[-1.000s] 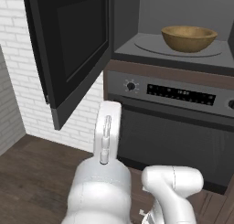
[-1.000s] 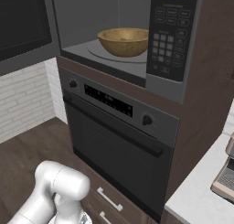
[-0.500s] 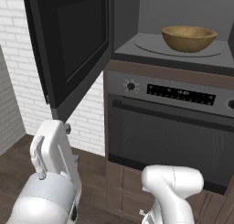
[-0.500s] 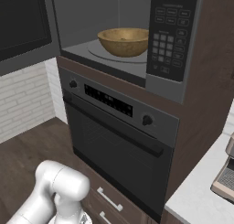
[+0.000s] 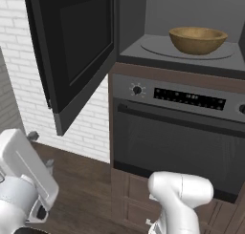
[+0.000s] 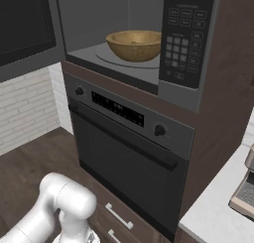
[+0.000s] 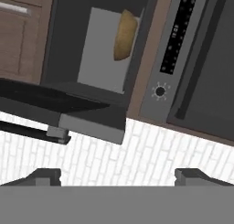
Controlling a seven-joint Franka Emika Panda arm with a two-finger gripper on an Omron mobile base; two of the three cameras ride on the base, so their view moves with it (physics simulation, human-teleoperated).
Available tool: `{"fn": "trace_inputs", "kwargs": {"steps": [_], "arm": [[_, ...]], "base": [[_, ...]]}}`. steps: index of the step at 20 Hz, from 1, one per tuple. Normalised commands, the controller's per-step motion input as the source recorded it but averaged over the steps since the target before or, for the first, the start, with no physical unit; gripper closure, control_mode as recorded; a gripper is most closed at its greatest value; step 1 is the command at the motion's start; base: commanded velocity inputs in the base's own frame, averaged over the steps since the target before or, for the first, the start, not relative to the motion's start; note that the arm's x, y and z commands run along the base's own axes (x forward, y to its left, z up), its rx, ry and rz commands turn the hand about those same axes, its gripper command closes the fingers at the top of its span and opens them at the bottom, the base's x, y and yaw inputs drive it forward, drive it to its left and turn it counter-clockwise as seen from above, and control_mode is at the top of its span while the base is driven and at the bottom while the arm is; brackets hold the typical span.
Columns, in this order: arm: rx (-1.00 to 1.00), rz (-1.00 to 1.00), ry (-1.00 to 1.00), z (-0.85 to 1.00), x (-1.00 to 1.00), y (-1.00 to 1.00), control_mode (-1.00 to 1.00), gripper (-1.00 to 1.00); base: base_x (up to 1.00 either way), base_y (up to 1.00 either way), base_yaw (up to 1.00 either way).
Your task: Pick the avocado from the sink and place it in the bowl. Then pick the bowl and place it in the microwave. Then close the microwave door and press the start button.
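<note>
The light-brown wooden bowl (image 5: pixel 197 39) (image 6: pixel 135 44) (image 7: pixel 124 34) sits on the round turntable inside the black microwave (image 6: pixel 183 43). The microwave door (image 5: pixel 72 51) (image 6: pixel 25 29) (image 7: pixel 59 104) hangs wide open to the left. My gripper (image 7: pixel 118 178) is open with nothing between its fingertips (image 7: pixel 43 176). It is low and left of the oven, below the open door, facing the white brick wall. My arm (image 5: pixel 24 171) sits at the lower left of the left base view. The avocado is hidden and the sink is out of view.
A built-in oven (image 5: pixel 177 142) (image 6: pixel 129 152) with a knob (image 5: pixel 137 90) (image 7: pixel 159 91) and display sits under the microwave. Wooden drawers (image 6: pixel 116 217) lie below it. A white brick wall (image 5: pixel 19 75) is on the left, a pale counter (image 6: pixel 218 207) on the right.
My arm has swung from the middle of the left base view down to its lower left. The bowl and the door have not moved.
</note>
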Motion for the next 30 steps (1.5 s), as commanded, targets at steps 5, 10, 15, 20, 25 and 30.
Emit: {"fn": "trace_inputs", "kwargs": {"steps": [5, 10, 15, 20, 25, 30], "arm": [[0.01, -0.03, 0.00, -0.23, 0.50, 0.49, -1.00, -1.00], [0.00, -0.03, 0.00, -0.18, 0.62, 0.50, -1.00, -1.00], [0.00, -0.06, -0.06, -0.14, 0.55, 0.31, -1.00, -1.00], [0.01, -0.09, -0.10, -0.14, 0.51, 0.06, -1.00, -1.00], [0.03, -0.09, -0.06, -0.19, 0.54, 0.09, -1.00, -1.00], [0.06, -0.08, -0.09, -0.16, 0.35, 0.05, -1.00, -1.00]], "base": [[0.00, 0.00, 0.00], [0.00, 0.00, 0.00], [0.00, 0.00, 0.00], [0.00, 0.00, 0.00], [0.00, 0.00, 0.00], [0.00, 0.00, 0.00]]}}
